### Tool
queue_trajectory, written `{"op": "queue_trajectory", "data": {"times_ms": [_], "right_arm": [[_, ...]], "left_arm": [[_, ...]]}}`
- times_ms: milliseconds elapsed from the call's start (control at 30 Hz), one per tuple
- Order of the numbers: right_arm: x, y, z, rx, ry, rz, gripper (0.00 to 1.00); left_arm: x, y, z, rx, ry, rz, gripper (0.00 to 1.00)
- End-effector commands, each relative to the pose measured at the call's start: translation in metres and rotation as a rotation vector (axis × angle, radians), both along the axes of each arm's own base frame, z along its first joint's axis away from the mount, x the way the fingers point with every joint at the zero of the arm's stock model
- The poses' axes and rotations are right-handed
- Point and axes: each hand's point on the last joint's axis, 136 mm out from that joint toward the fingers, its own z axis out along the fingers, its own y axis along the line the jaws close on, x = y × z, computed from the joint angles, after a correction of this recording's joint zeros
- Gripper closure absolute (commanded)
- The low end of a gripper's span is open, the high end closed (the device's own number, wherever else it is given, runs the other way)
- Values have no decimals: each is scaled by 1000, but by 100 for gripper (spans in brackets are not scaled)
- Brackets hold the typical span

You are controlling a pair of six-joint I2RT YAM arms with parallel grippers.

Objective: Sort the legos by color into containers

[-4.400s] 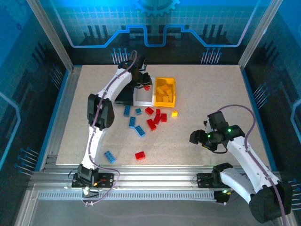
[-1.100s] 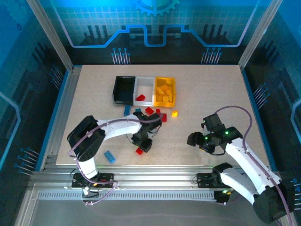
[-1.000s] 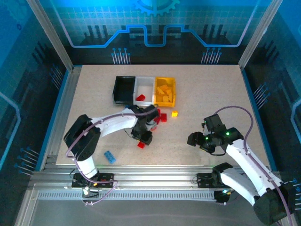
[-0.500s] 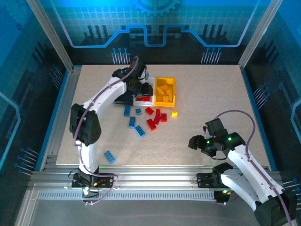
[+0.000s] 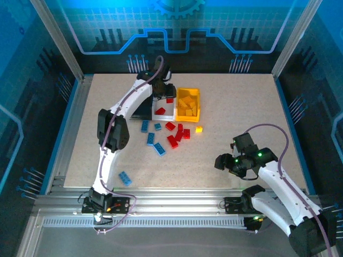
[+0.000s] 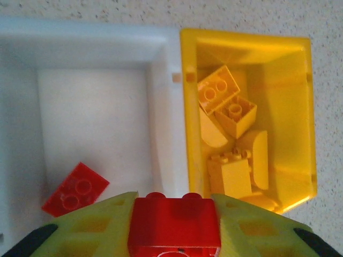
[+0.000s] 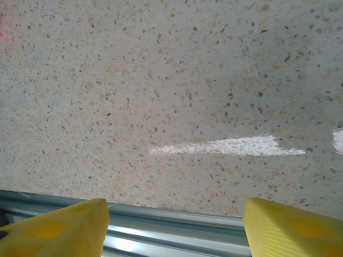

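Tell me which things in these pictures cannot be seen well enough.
Black bin, top view: the left arm covers most of it, so its contents cannot be told.
Red brick in the left hand, left wrist view: the bottom edge cuts it off.
Yellow bricks in the yellow bin, left wrist view: they overlap, so no sure count.
Right hand's fingers, right wrist view: the bottom edge cuts off all but the tips.
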Motion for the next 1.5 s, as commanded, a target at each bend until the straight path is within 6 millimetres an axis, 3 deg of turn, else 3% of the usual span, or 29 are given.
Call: {"op": "queue_trajectory", "data": {"times_ms": [0,567,767,867,1033,1233,1467], "right_arm": [[0,0,5,8,4,4,32],[1,3,7,27,24,22,32],[2,3,6,30,27,21,31],[2,4,6,34,32,30,31],[2,3,5,32,34,23,31],[4,3,2,27,41,21,31],[13,9,6,28,24,18,32]], "left_arm": [[5,6,-5,22,16,21,64],[20,9,-18,57,5,43,62],[19,7,-23,55,18,47,54],[17,8,-22,62,18,39,44],[14,8,-15,61,15,30,40],[0,3,8,45,-20,-1,36],[-41,-4,35,14,-49,-43,30]]}}
